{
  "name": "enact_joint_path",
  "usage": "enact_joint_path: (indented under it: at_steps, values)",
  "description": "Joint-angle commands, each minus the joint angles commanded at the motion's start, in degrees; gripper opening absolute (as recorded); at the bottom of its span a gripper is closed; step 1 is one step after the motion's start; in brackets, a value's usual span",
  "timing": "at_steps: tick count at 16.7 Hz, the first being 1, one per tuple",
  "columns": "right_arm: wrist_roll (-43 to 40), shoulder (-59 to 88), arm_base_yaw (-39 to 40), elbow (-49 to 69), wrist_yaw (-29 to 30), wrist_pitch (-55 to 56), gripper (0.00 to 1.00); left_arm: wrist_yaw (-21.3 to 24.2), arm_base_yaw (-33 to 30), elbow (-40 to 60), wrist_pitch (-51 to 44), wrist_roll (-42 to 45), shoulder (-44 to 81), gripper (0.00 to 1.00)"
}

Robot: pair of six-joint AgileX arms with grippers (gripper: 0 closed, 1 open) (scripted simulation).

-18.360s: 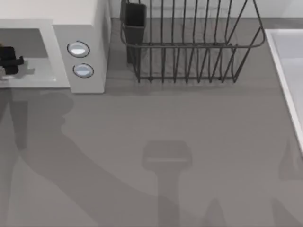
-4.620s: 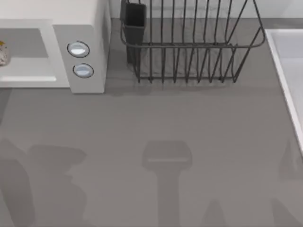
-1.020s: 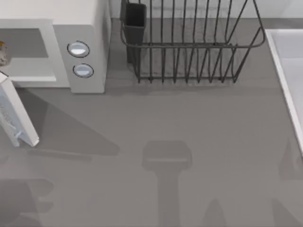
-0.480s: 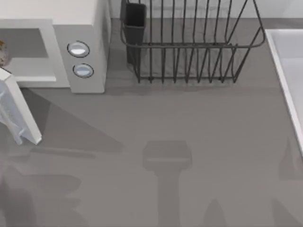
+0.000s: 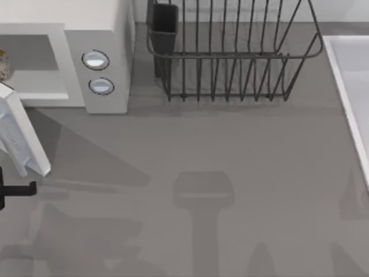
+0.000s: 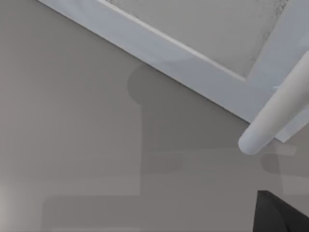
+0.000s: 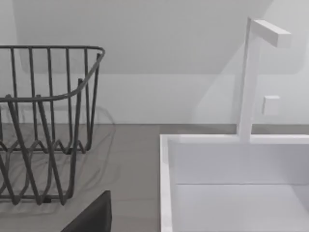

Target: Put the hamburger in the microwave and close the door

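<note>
The white microwave (image 5: 104, 34) stands at the table's back left, its grey cavity facing the front. The hamburger (image 5: 3, 66) lies inside the cavity at the view's left edge. The door (image 5: 20, 135) stands partly open, angled out from the microwave's front. In the left wrist view, the door's speckled window (image 6: 203, 29) and white bar handle (image 6: 273, 116) are close. My left gripper (image 5: 20, 188) sits at the table's left edge, just in front of the door's free end. A dark part of my right gripper (image 7: 94, 215) shows in the right wrist view, parked.
A dark wire dish rack (image 5: 230, 57) with a black cup (image 5: 164, 20) stands at the back centre. A white sink (image 5: 351, 92) with a faucet (image 7: 251, 77) runs along the right edge. Arm shadows lie across the grey tabletop.
The door's free end has swung slightly to the right. My left gripper has come into the top view at the left edge, below the door.
</note>
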Motion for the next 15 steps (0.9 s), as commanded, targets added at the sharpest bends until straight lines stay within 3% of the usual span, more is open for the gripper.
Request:
enact_joint_path:
  at_steps: [6,15]
  values:
    - [0.0,0.0,0.0,0.0,0.0,0.0,1.0,0.0,0.1,1.8,1.0,-0.1,2.5,0.0]
    - [0.0,0.0,0.0,0.0,0.0,0.0,1.0,-1.0,-1.9,15.6,10.5,-1.0,26.9,0.0]
